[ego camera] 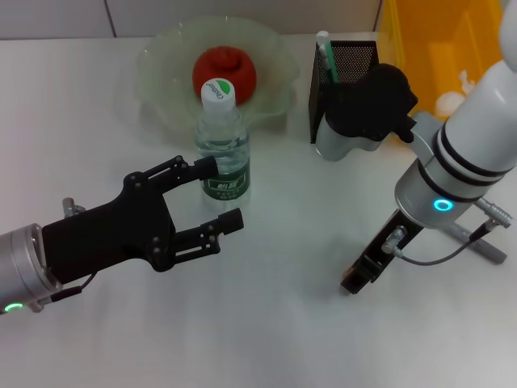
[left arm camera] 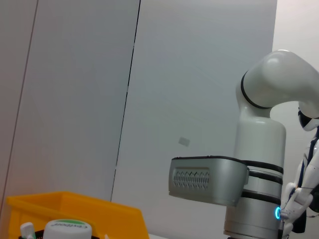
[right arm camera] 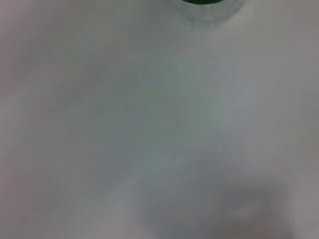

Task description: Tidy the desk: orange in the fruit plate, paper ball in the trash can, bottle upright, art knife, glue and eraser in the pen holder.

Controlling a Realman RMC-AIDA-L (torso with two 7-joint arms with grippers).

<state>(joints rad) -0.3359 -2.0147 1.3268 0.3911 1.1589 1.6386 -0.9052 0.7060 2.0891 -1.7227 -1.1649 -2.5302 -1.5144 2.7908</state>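
Observation:
The bottle stands upright on the desk; its cap also shows in the left wrist view. My left gripper is open right in front of the bottle, with nothing held. The orange lies in the fruit plate. The art knife stands in the pen holder. The paper ball lies in the trash can. My right gripper points down close to the desk at the right. The glue and the eraser are out of view.
The right arm's black and grey joint hangs just in front of the pen holder. The trash can and the right arm show in the left wrist view. The right wrist view shows bare desk.

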